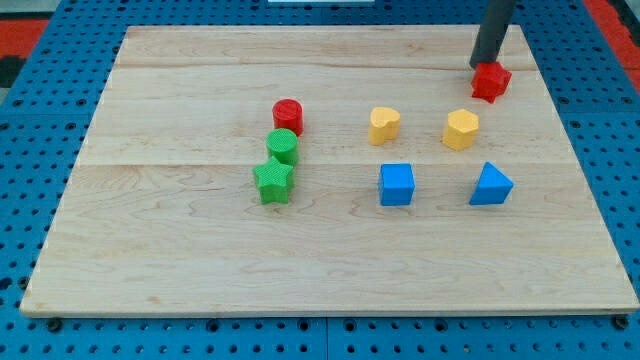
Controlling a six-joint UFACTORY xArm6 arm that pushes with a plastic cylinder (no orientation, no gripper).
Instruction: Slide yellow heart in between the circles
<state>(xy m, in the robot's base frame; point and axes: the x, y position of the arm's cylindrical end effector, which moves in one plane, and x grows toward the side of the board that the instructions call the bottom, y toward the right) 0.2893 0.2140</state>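
The yellow heart (pixel 384 125) lies near the board's middle, to the right of the two circles. The red circle (pixel 288 115) sits just above the green circle (pixel 283 146), and the two nearly touch. My tip (pixel 485 65) is at the view's top right, touching the top of a red block (pixel 491 82), far to the right of the yellow heart.
A green star (pixel 273 182) sits just below the green circle. A yellow hexagon (pixel 461 129) lies to the right of the heart. A blue cube (pixel 397 185) and a blue wedge-like block (pixel 491 185) lie below them. The wooden board (pixel 150 250) rests on a blue pegboard.
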